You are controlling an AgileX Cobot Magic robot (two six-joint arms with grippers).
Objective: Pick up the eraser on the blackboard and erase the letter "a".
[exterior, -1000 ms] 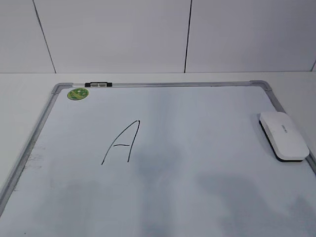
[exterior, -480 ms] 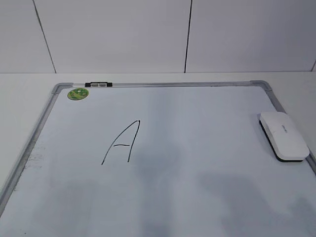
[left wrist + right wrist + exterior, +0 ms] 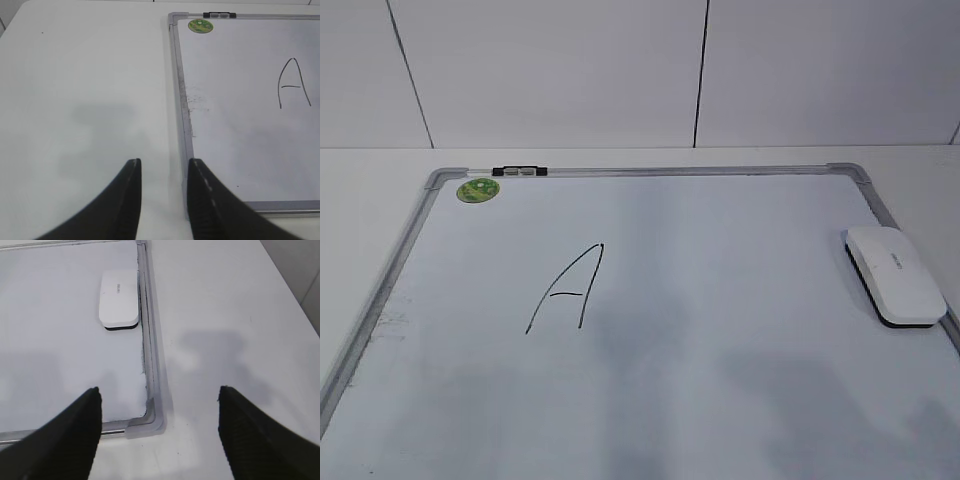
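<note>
The white eraser (image 3: pixel 895 272) lies flat on the whiteboard (image 3: pixel 720 230) against its right frame, and also shows in the right wrist view (image 3: pixel 119 297). A large capital "A" (image 3: pixel 565 290) is drawn left of centre; the small letter "a" is not in view. My right gripper (image 3: pixel 159 392) is wide open and empty over the board's near right corner, short of the eraser. My left gripper (image 3: pixel 164 162) is open with a narrow gap, empty, over the board's left frame (image 3: pixel 176 75). Neither gripper shows in the exterior view.
A round green sticker (image 3: pixel 477 189) and a small black clip (image 3: pixel 519 172) sit at the board's far left corner. Smudges mark the left edge (image 3: pixel 196 100). White table (image 3: pixel 235 300) surrounds the board, with a white wall behind.
</note>
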